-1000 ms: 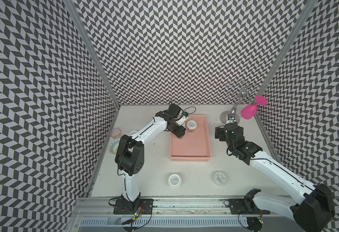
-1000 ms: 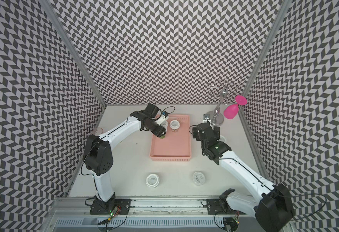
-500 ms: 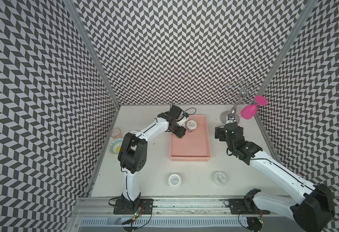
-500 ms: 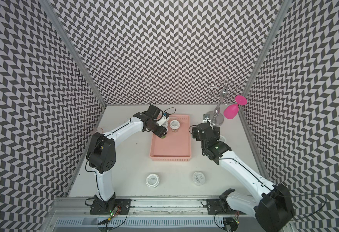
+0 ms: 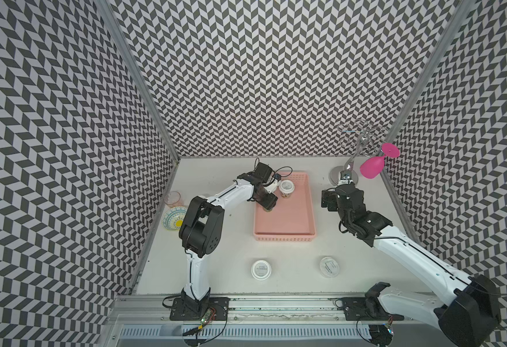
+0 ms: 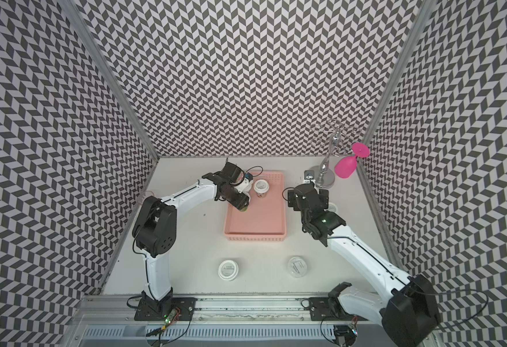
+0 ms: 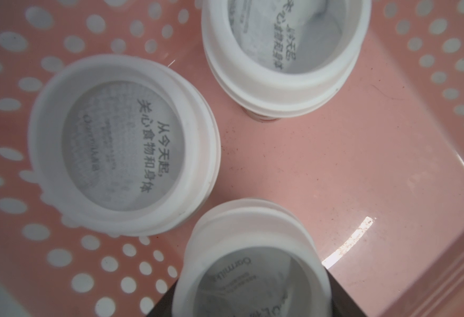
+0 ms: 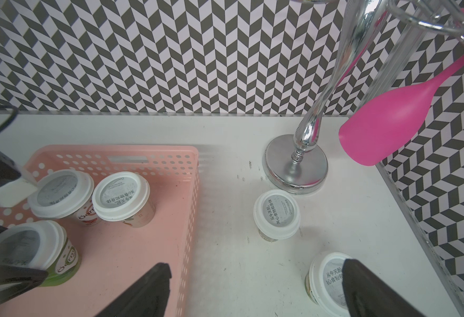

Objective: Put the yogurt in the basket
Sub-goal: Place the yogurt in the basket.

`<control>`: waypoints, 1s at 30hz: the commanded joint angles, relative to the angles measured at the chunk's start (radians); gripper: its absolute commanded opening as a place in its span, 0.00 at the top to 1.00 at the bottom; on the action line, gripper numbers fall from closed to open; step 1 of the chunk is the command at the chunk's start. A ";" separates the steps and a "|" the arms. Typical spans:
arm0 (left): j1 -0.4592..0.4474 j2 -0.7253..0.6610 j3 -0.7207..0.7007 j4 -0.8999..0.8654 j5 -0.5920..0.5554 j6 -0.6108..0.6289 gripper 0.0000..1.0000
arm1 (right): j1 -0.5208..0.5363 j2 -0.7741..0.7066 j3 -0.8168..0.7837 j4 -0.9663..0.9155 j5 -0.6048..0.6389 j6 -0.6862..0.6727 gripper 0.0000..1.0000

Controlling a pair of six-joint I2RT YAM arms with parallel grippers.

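Three small round white-lidded yogurt cups (image 7: 123,145) stand in the far end of the shallow salmon-pink perforated plastic basket (image 5: 285,238), and my left gripper (image 5: 268,206) is closed tight on the green-labelled one (image 8: 33,247). Right of it, my right gripper (image 8: 254,264) hangs wide open and empty over two more cups (image 8: 277,214) on the white table (image 5: 231,255).

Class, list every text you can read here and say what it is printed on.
"从今天起,关心食物和身体": lid of a free yogurt cup in the basket.
"Oarmilk": lid of the gripped yogurt cup in the left gripper.
"Oarm", cut off: side of the red-labelled cup.
Finer lid print: too blurred to read.
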 commanded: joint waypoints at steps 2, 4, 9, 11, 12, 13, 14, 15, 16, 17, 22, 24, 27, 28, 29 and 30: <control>-0.005 0.014 -0.009 0.022 -0.006 -0.005 0.32 | -0.006 0.007 -0.009 0.051 -0.005 0.007 0.00; -0.005 0.012 -0.009 0.021 -0.006 -0.006 0.30 | -0.008 0.007 -0.008 0.049 -0.006 0.007 0.00; -0.007 -0.025 -0.005 0.016 -0.002 -0.014 0.22 | -0.009 0.009 -0.009 0.049 -0.006 0.008 0.00; -0.009 -0.042 -0.006 0.014 -0.002 -0.016 0.20 | -0.009 0.009 -0.009 0.049 -0.006 0.007 0.00; -0.011 -0.051 -0.006 0.013 -0.003 -0.015 0.19 | -0.008 0.009 -0.009 0.049 -0.005 0.007 0.00; -0.012 -0.059 -0.007 0.011 -0.003 -0.016 0.18 | -0.008 0.009 -0.009 0.049 -0.005 0.007 0.00; -0.013 -0.071 -0.009 0.011 -0.003 -0.017 0.18 | -0.009 0.009 -0.008 0.049 -0.004 0.007 0.00; -0.014 -0.083 -0.012 0.013 -0.004 -0.017 0.17 | -0.008 0.010 -0.009 0.048 -0.004 0.006 0.00; -0.013 -0.093 -0.015 0.013 -0.003 -0.017 0.17 | -0.009 0.010 -0.009 0.048 -0.004 0.006 0.00; -0.016 -0.105 -0.018 0.014 -0.003 -0.019 0.16 | -0.009 0.010 -0.008 0.046 -0.002 0.006 0.00; -0.015 -0.168 -0.044 0.026 -0.011 -0.021 0.12 | -0.008 0.011 -0.009 0.041 -0.004 0.007 0.00; -0.015 -0.197 -0.056 0.033 -0.017 -0.022 0.10 | -0.008 0.011 -0.007 0.038 -0.005 0.008 0.00; -0.013 -0.246 -0.083 0.048 -0.025 -0.023 0.08 | -0.009 0.014 -0.003 0.032 -0.008 0.012 0.00; -0.013 -0.261 -0.093 0.053 -0.028 -0.022 0.08 | -0.009 0.018 0.000 0.029 -0.009 0.013 0.00; -0.013 -0.278 -0.106 0.060 -0.033 -0.022 0.07 | -0.010 0.024 0.004 0.023 -0.010 0.017 0.00; -0.012 -0.297 -0.120 0.067 -0.037 -0.021 0.06 | -0.011 0.031 0.009 0.015 -0.010 0.022 0.00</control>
